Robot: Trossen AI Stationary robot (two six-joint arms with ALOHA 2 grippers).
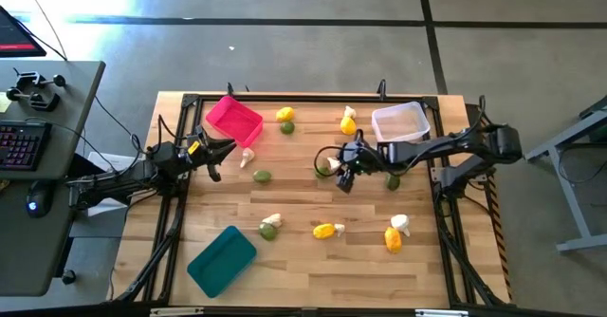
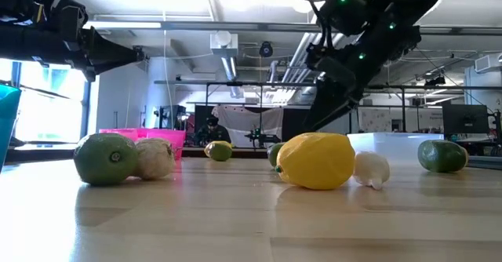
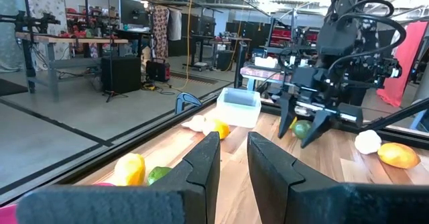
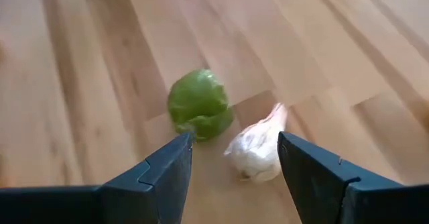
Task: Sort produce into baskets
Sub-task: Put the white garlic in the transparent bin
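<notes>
The right gripper (image 4: 231, 167) hangs open over a green fruit (image 4: 200, 104) and a garlic (image 4: 258, 149) lying side by side mid-table. It should centre on one alone before closing. The left gripper (image 3: 232, 158), empty and barely parted, waits near the pink basket (image 1: 233, 120).

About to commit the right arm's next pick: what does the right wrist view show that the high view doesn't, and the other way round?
Only the right wrist view: a green fruit and a white garlic bulb lie in full view, side by side ahead of the open right gripper.
Only the high view: the pink, teal and whitish baskets, the scattered produce, and the left gripper beside the pink one.
Both: the wooden table and the right gripper near mid-table.
</notes>
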